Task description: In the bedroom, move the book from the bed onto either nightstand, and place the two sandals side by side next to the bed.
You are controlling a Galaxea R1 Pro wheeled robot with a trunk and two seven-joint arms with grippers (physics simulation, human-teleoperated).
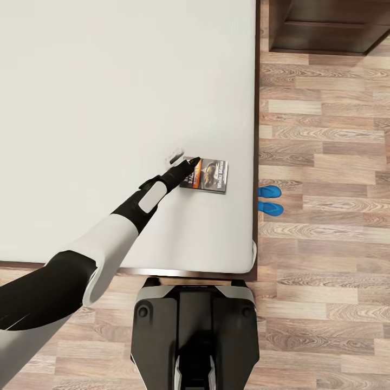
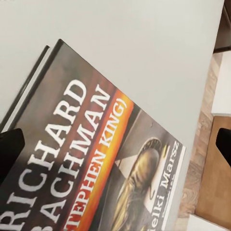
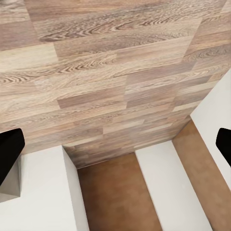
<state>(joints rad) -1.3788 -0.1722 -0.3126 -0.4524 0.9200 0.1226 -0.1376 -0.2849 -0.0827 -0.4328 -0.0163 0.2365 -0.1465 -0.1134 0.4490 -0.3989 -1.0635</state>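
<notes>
The book [image 1: 208,175], dark-covered with an orange band and white lettering, lies flat on the bed's grey mattress [image 1: 108,97] near its right edge. My left gripper [image 1: 184,161] is stretched out over the book's left end. In the left wrist view the cover [image 2: 96,144] sits close below the open left gripper [image 2: 115,149], with one dark fingertip [image 2: 9,154] at each side. Two blue sandals [image 1: 269,191] [image 1: 270,208] lie side by side on the floor right beside the bed. My right gripper [image 3: 115,149] hangs open above wood flooring.
A dark wooden nightstand [image 1: 325,27] stands at the far right of the bed. My own base [image 1: 195,336] is at the bed's near edge [image 1: 189,271]. Wood-plank floor [image 1: 325,135] runs along the bed's right side. White and brown panels [image 3: 120,192] lie under the right gripper.
</notes>
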